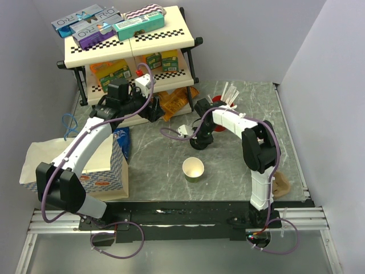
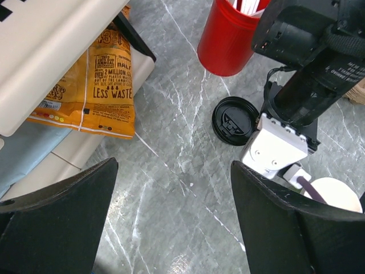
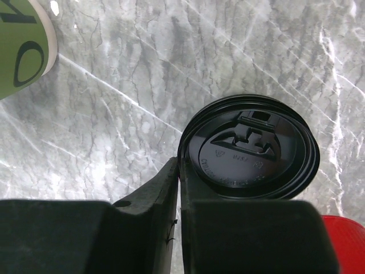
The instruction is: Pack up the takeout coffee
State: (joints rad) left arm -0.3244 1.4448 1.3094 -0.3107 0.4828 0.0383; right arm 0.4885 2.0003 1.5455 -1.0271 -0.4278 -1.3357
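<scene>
Top, left-wrist and right-wrist views of the packing station.

The grey marble table (image 1: pixel 245 165) carries every item. At its far left stands a cream three-tier shelf rack (image 1: pixel 102 57) with boxes on the upper tier and packets below. An orange snack bag (image 2: pixel 105 85) sticks out over the edge of its bottom tier. A paper bag (image 1: pixel 43 160) with a blue-and-white checked side stands at the near left corner.

The left arm (image 1: pixel 85 145) reaches over that bag toward the rack. The left gripper (image 2: pixel 174 188) hangs above bare marble with its fingers spread wide and nothing between them. The right arm (image 1: pixel 259 148) bends inward to the table's middle. The right gripper (image 3: pixel 180 165) is low over the surface, its fingers (image 3: pixel 148 194) drawn almost together and pinching the near rim of the black lid (image 3: pixel 251 148).

A red cup (image 2: pixel 228 40) holding white sticks (image 1: pixel 231 94) stands upright behind the right gripper. The green cup (image 1: pixel 193 169), cream-white inside, stands upright and uncovered near the front centre of the table, apart from the lid. The lid lies top side up on the marble, just beside the red cup's base, between that cup and the green cup.
</scene>
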